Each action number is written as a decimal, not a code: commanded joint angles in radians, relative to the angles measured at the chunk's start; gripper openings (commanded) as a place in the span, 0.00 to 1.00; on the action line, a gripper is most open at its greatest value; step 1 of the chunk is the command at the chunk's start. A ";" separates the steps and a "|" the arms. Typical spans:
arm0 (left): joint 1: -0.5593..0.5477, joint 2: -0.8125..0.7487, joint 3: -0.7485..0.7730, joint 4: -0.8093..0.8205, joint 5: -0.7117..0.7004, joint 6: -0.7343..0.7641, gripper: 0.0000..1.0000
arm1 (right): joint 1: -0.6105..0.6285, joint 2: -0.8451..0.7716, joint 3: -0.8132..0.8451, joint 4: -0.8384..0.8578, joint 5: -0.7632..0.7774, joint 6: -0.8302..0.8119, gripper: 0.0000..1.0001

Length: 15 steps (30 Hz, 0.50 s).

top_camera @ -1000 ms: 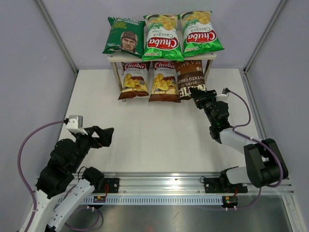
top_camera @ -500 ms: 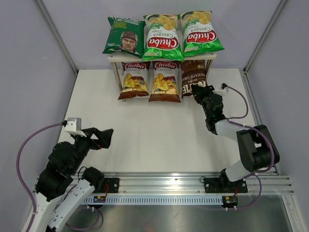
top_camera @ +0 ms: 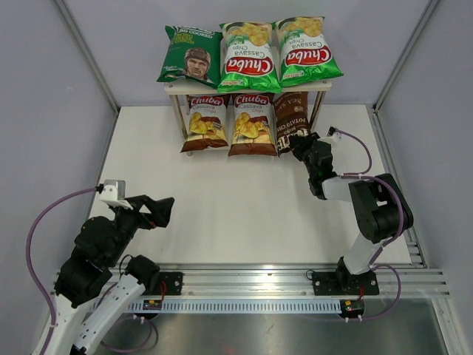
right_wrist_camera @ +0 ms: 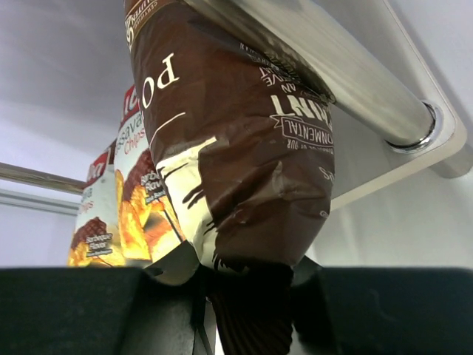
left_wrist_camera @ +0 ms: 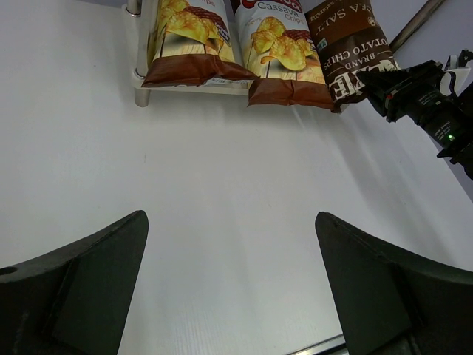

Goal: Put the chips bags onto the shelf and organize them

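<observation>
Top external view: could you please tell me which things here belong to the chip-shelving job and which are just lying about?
Job in hand: shelf; dark green bag with a man's face; two bright green Chuba bags; two brown-and-white Chuba bags; dark brown potato chips bag, gripped by the right tool.
Not part of it: open left tool, holding nothing; purple cables; mounting rail.

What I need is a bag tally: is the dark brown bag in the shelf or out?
Partly in: the dark brown bag lies on the lower board of the shelf, near end overhanging, pinched by the right gripper.
</observation>
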 commanded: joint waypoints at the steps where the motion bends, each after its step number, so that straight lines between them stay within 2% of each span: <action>1: -0.005 0.015 -0.007 0.047 0.026 0.021 0.99 | 0.001 -0.006 0.030 0.105 0.002 -0.048 0.00; 8: -0.005 0.032 -0.006 0.047 0.031 0.023 0.99 | 0.002 0.011 0.075 0.078 -0.044 -0.088 0.00; 15: -0.005 0.024 -0.006 0.047 0.029 0.024 0.99 | 0.002 -0.024 0.125 -0.049 -0.012 -0.150 0.00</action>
